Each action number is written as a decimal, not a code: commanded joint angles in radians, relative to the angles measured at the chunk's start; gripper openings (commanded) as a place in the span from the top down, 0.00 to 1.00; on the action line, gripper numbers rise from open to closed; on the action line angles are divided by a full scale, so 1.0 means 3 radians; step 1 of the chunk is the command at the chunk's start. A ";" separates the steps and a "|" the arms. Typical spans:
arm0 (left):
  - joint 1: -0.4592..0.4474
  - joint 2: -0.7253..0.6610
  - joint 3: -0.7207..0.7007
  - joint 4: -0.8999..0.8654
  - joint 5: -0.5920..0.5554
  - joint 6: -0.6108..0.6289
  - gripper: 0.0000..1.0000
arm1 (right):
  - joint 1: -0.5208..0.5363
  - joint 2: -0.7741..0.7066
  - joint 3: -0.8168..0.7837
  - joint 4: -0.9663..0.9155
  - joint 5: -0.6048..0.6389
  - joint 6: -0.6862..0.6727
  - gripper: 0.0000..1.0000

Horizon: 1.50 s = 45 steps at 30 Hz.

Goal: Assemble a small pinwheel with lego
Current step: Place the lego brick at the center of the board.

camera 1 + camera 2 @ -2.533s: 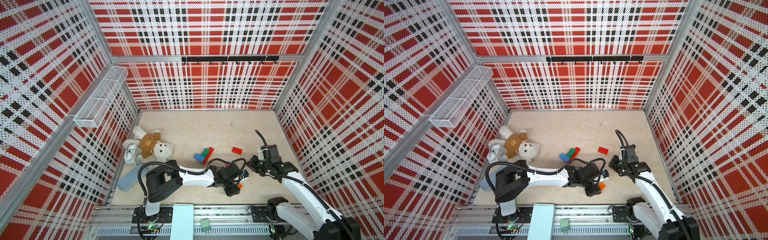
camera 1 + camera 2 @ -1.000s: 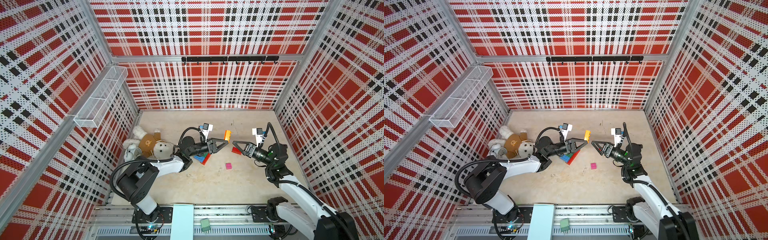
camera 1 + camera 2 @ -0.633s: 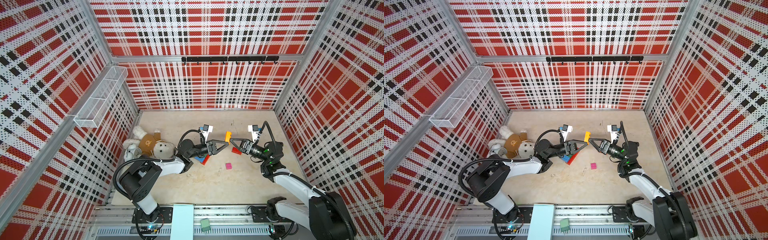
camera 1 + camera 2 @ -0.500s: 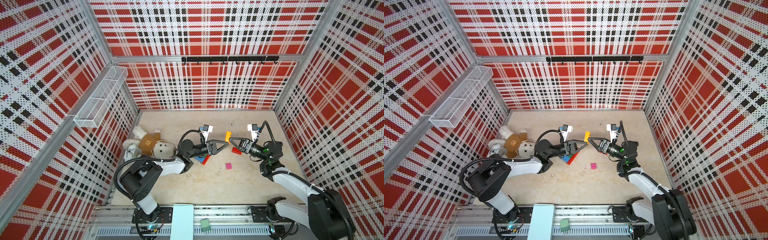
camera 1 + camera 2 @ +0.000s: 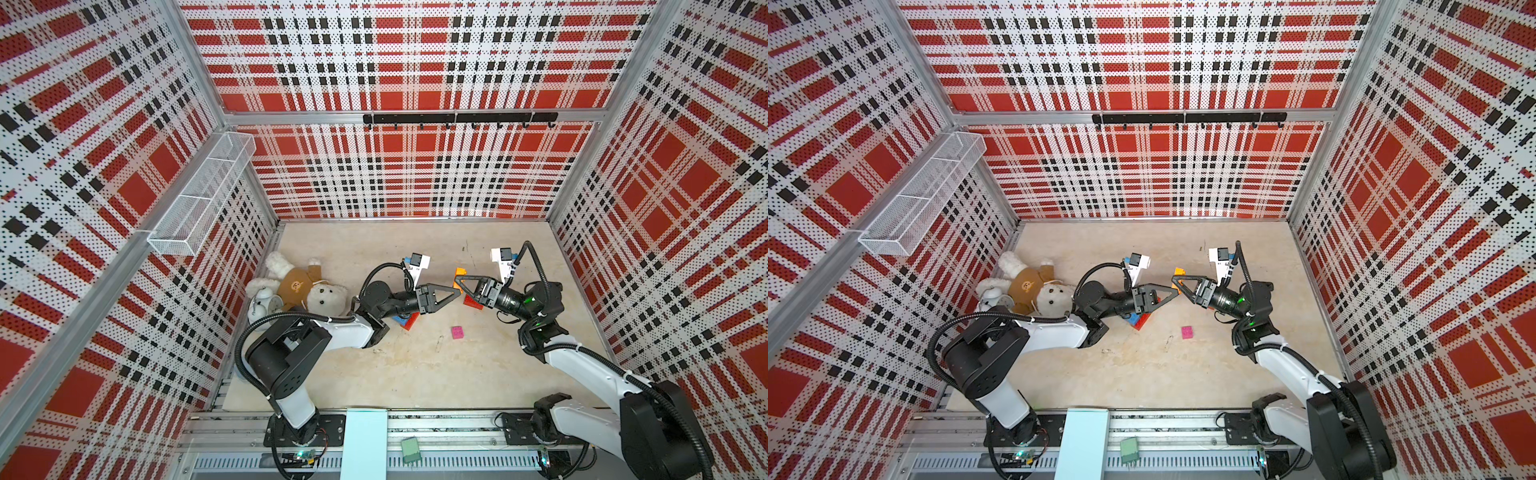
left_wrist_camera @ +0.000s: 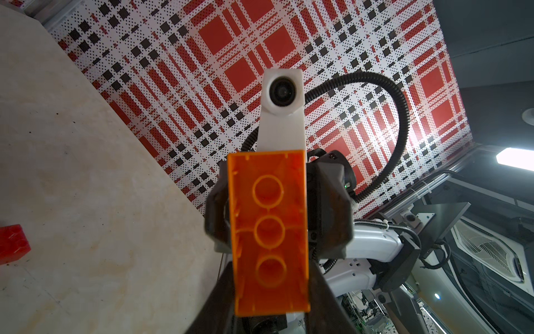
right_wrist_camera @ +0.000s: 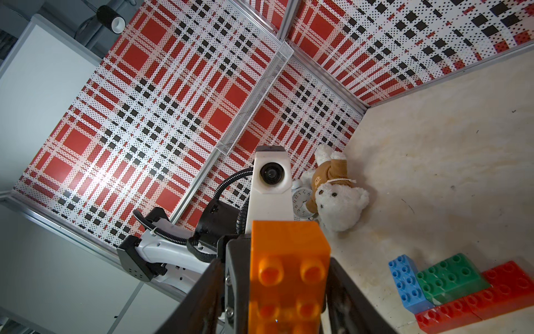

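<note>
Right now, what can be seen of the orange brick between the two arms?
The orange brick is a glossy, translucent plastic oblong: two rows of studs on one face, a hollow underside with three tubes. It stands on end in the air above the table, clamped by the left gripper; jaws of the right gripper flank it, contact unclear.

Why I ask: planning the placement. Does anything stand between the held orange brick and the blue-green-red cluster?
No loose thing visibly does. The left tool holds the orange brick aloft; the cluster lies beneath that tool, which covers part of it in both top views. The pink brick lies aside.
</note>
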 commanded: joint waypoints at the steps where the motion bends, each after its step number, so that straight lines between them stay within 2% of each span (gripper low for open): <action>1: 0.0022 -0.0011 -0.0036 0.0179 0.0056 -0.0053 0.75 | 0.0009 -0.0069 0.0047 0.0050 0.0059 -0.0050 0.45; 8: 0.0026 -0.0003 -0.0046 0.0174 0.0053 -0.0022 0.75 | 0.0006 -0.0055 0.0039 -0.0005 0.0080 -0.0045 0.52; 13: 0.0027 -0.0001 -0.0036 0.0149 0.0072 0.0013 0.72 | 0.0007 -0.0075 0.0034 -0.0155 0.0116 -0.0099 0.68; 16: 0.0025 -0.0064 -0.0055 0.0045 0.0071 0.0119 0.64 | 0.0007 -0.0162 0.0066 -0.0442 0.0148 -0.0211 0.79; 19: -0.0004 -0.0258 -0.0090 -0.0410 0.0003 0.0471 0.46 | 0.0011 -0.0371 0.0172 -0.1183 0.0300 -0.0496 0.88; 20: -0.0017 -0.0340 -0.0102 -0.0590 -0.0028 0.0604 0.01 | 0.0008 -0.0456 0.0231 -0.1499 0.0386 -0.0618 0.90; 23: -0.0036 -0.0609 -0.0160 -0.1071 -0.0128 0.0955 0.01 | 0.0010 -0.0664 0.0464 -0.2577 0.0723 -0.1009 0.94; 25: -0.0023 -0.0856 -0.0269 -0.1442 -0.0254 0.1216 0.01 | 0.0011 -0.0731 0.0596 -0.3073 0.0903 -0.1161 0.94; 28: -0.0136 -0.1406 -0.0376 -0.2493 -0.0684 0.1905 0.00 | 0.0057 -0.0718 0.0782 -0.3799 0.1319 -0.1309 0.95; 29: -0.0261 -0.1622 -0.0326 -0.3054 -0.1004 0.2281 0.00 | 0.0136 -0.0683 0.0849 -0.4016 0.1523 -0.1339 0.95; 31: -0.0621 -0.1938 -0.0165 -0.3981 -0.1928 0.2895 0.01 | 0.0349 -0.0577 0.0973 -0.4352 0.1956 -0.1346 0.96; 33: -0.1021 -0.2118 -0.0041 -0.4509 -0.2964 0.3356 0.01 | 0.0600 -0.0404 0.1079 -0.4563 0.2349 -0.1245 0.96; 35: -0.1173 -0.2210 0.0014 -0.4738 -0.3551 0.3381 0.00 | 0.0844 -0.0188 0.1143 -0.4556 0.2558 -0.1116 0.95; 37: -0.1076 -0.2326 -0.0069 -0.4812 -0.3792 0.3101 0.01 | 0.1119 0.0098 0.1247 -0.4571 0.2822 -0.0967 0.95; 38: -0.0959 -0.2387 -0.0127 -0.4823 -0.3716 0.2953 0.00 | 0.1243 0.0238 0.1306 -0.4592 0.2959 -0.0896 0.95; 39: -0.0790 -0.2454 -0.0188 -0.4812 -0.3474 0.2830 0.01 | 0.1352 0.0403 0.1379 -0.4657 0.3096 -0.0792 0.93; 40: -0.0629 -0.2508 -0.0256 -0.4764 -0.3220 0.2771 0.01 | 0.1415 0.0544 0.1433 -0.4697 0.3150 -0.0689 0.93; 41: -0.0505 -0.2564 -0.0314 -0.4743 -0.3130 0.2662 0.01 | 0.1458 0.0652 0.1458 -0.4687 0.3158 -0.0590 0.92; 43: -0.0325 -0.2716 -0.0415 -0.4710 -0.3043 0.2516 0.00 | 0.1545 0.0843 0.1444 -0.4590 0.3186 -0.0416 0.92; 45: -0.0297 -0.2929 -0.0397 -0.4886 -0.3267 0.2375 0.01 | 0.1628 0.0957 0.1439 -0.4539 0.3250 -0.0281 0.92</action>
